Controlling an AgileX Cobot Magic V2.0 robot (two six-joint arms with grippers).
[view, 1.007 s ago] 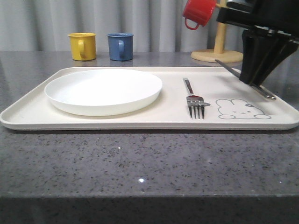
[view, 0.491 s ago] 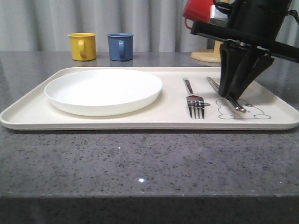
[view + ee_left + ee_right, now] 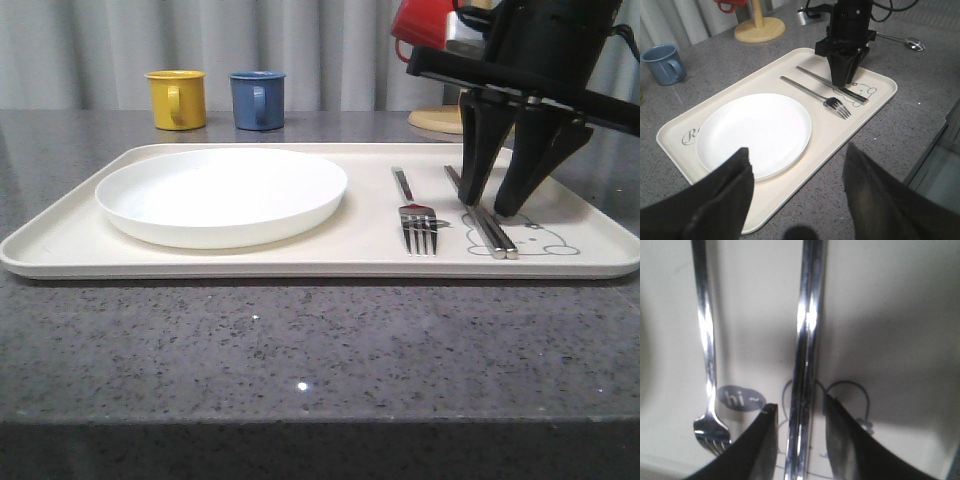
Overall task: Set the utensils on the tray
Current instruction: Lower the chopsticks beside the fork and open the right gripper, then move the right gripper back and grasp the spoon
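The cream tray (image 3: pixel 300 265) lies across the grey table. On it, right of the plate, the fork (image 3: pixel 418 222) rests with its tines toward the front. The pair of chopsticks (image 3: pixel 490 232) lies flat beside the fork, over the rabbit drawing. My right gripper (image 3: pixel 487 206) stands open just above them, one finger on each side (image 3: pixel 800 404), not touching the chopsticks (image 3: pixel 805 340). The spoon (image 3: pixel 907 42) lies on the table beyond the tray's end. My left gripper (image 3: pixel 797 149) is open and holds nothing, hovering well above the table, off to the side of the tray.
A round white plate (image 3: pixel 222 192) fills the tray's left half. A yellow mug (image 3: pixel 177 98) and a blue mug (image 3: pixel 257 98) stand behind the tray. At the back right, a red mug (image 3: pixel 425 25) hangs on a wooden stand (image 3: pixel 440 118).
My right gripper carried the chopsticks left over the tray, lowered them beside the fork and opened. They now lie flat on the tray.
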